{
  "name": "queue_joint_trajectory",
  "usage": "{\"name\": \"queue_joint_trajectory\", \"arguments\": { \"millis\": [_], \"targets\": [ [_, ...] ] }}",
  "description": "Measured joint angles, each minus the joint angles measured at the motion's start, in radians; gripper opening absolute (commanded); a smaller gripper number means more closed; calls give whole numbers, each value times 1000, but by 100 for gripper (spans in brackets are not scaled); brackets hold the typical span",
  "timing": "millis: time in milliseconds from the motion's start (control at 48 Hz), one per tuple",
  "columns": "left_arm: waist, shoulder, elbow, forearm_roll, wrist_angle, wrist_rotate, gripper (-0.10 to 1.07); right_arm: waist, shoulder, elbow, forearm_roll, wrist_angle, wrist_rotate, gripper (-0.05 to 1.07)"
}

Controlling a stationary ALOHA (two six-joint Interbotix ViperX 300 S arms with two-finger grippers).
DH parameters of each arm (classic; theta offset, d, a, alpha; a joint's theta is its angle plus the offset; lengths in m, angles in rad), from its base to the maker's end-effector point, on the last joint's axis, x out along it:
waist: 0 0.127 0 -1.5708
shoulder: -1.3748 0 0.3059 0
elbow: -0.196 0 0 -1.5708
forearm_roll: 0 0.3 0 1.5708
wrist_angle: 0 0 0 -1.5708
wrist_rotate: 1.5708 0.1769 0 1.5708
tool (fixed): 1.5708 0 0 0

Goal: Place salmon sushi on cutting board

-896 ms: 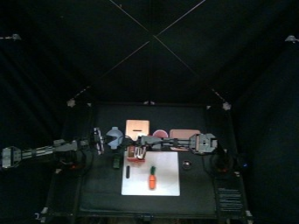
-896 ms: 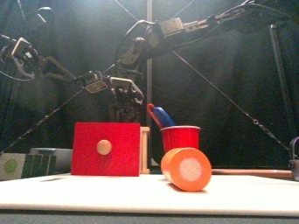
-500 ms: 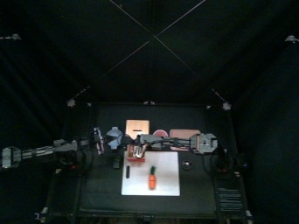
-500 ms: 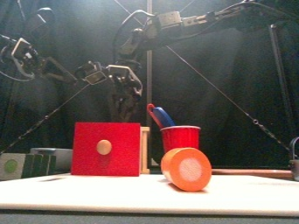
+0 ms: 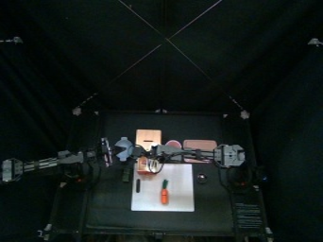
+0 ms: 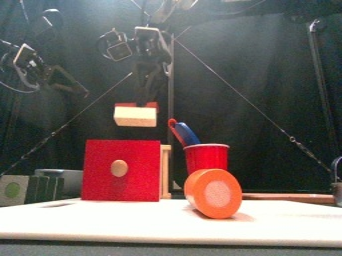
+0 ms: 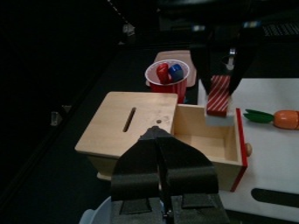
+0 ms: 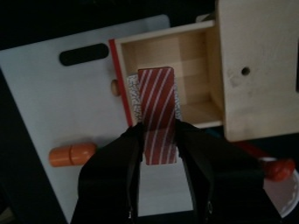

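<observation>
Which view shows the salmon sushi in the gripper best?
Right wrist view: the salmon sushi fills it, held by the right gripper. Front shows its pale underside, left wrist an edge, top only a speck.

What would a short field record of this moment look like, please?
held item: salmon sushi, in right end effector, lifted off the table
cutting board: white, carrot on it, no sushi yet
wooden box: drawer open, beside the board
left end effector: shut, empty, left of the box
red cup: holds blue and red items
</observation>
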Motion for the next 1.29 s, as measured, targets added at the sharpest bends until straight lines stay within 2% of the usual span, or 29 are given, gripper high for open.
{"name": "queue_joint_trajectory", "arguments": {
  "millis": [354, 583, 750, 812, 1000, 1292],
  "targets": [
    [2, 0, -8, -2, 0, -2, 12, 83, -235, 339, -20, -61, 342, 58],
    [0, 5, -17, -2, -2, -2, 12, 160, -403, 583, -61, -153, 652, 58],
    [3, 11, -20, 0, -18, -3, 12, 222, -483, 730, -98, -221, 873, 58],
    [3, 15, -20, 0, -29, -3, 12, 247, -505, 779, -118, -258, 973, 58],
    [5, 31, -18, -20, -43, -3, 12, 293, -531, 874, -140, -321, 1163, 58],
    [5, 48, -20, -32, -43, -2, 12, 334, -485, 923, -150, -391, 1427, 59]
  ]
}}
